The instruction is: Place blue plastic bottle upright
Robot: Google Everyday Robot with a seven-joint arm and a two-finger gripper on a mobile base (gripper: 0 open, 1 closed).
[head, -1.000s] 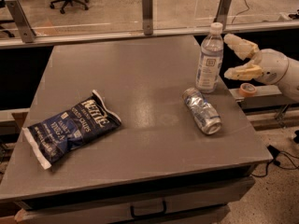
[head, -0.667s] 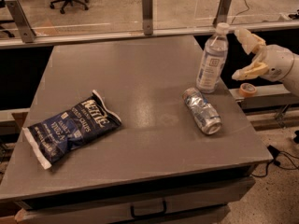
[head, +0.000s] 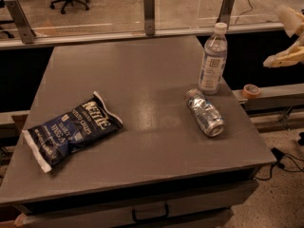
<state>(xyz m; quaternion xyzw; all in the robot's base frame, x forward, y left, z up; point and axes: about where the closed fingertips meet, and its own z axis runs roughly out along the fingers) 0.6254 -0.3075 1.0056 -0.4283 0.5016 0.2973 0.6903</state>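
Gripper (head: 275,36) cut off at right edge, fingers spread, blue plastic bottle (head: 212,61) upright, apart.

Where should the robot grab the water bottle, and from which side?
Probably the labelled middle of the bottle, from the right. It stands upright and is round there. The gripper hangs open on that side, past the table edge, and the can lies in front.
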